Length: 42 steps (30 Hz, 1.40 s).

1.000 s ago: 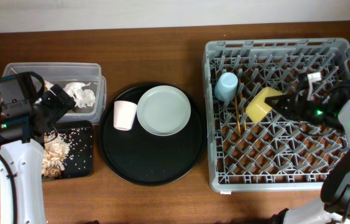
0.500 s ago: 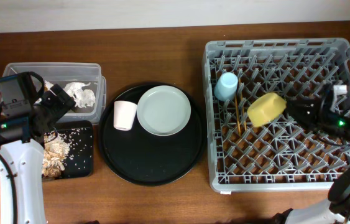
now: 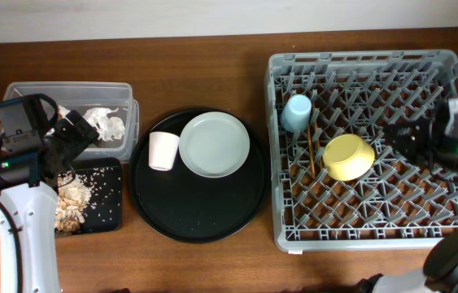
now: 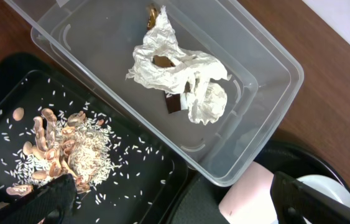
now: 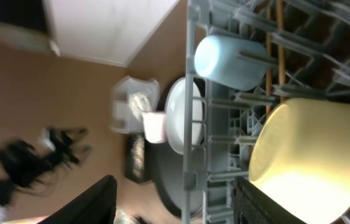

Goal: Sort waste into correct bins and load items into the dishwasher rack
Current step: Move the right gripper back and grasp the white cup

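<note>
A brown wooden table [image 3: 212, 49] is carrying everything, w/ a pale wall [image 3: 212, 12] running behind it. On the R side a large square grey plastic rack [image 3: 367, 57] is standing. Inside it a yellow bowl [image 3: 349, 156] is sitting among the pegs, approx. in the middle-left part. It seems to be resting mouth down, but the overhead view is not clear enough to be sure. A small light-blue cup [image 3: 296, 112] is standing upside down near the rack's back-left corner. The thin wooden chopsticks [image 3: 311, 155] are lying btw. the pegs, just beside the bowl's left edge. The R gripper [image 5: 175, 208] is hovering over the rack on the bowl's right, apart from it, and its fingers are standing spread, gripping nothing.

In the centre a large round black tray [image 3: 196, 216] is bearing a pale grey-green round plate [image 3: 214, 145] and a small pink cup [image 3: 162, 150], mouth up, just beside each other.

On the L side a clear rectangular plastic tub [image 4: 290, 62] is holding crumpled white paper napkins [image 4: 181, 74] w/ a few brown bits. A flat black rectangular tray [image 4: 13, 81], lying right against the tub, is holding brownish crumbly food scraps [image 4: 50, 146] and scattered pale grains. The L gripper [image 4: 175, 205] is hovering above the border btw. tub and tray, its fingers standing wide apart, gripping nothing.
</note>
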### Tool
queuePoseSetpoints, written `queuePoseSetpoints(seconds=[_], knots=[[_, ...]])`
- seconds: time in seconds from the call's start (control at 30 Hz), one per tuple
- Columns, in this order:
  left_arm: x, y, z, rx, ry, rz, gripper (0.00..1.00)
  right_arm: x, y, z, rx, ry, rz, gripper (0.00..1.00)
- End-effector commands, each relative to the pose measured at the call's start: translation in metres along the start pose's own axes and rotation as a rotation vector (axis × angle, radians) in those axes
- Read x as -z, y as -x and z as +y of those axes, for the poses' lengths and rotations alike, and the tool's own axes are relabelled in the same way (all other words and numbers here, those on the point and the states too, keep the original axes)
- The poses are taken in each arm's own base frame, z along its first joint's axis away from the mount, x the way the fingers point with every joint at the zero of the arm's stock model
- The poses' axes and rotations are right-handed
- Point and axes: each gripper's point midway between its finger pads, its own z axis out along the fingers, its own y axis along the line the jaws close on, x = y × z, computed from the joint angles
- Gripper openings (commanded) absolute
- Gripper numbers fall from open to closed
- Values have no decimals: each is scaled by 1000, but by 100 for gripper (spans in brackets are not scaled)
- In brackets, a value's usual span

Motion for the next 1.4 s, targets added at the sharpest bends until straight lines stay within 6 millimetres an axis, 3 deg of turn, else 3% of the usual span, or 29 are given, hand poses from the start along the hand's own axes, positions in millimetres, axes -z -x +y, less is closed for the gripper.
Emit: queuePoseSetpoints(seconds=[0.0,0.1,0.23,0.27,0.3,0.43,0.57,0.73,0.9,1.03,1.17,1.37], knots=[[6,4,-1,-2,-10,-17,99,-17,-4,50,223,-161,100,59],[6,4,-1,-2,-10,-16,99,-48,-16,80,363,-258,184,59],[6,4,-1,-2,-10,-16,99,-119,-46,132,659,-269,290,54],[6,4,-1,-2,-10,-17,99,-142,-57,146,755,-253,311,59],[6,4,-1,-2,-10,-16,99,-164,-68,158,846,-243,319,72],[6,4,-1,-2,-10,-17,99,-242,-108,186,1217,-197,353,100],[6,4,-1,-2,-10,-16,99,-305,-137,188,1339,-99,380,98],[6,4,-1,-2,-10,-17,99,-376,-147,144,1324,-34,414,98],[6,4,-1,-2,-10,-16,99,-420,-155,129,1326,114,383,98],[6,4,-1,-2,-10,-16,99,-441,-159,115,1334,158,364,98],[6,4,-1,-2,-10,-16,99,-444,-165,105,1318,164,392,98],[6,4,-1,-2,-10,-16,99,-434,-187,109,1261,266,477,98]])
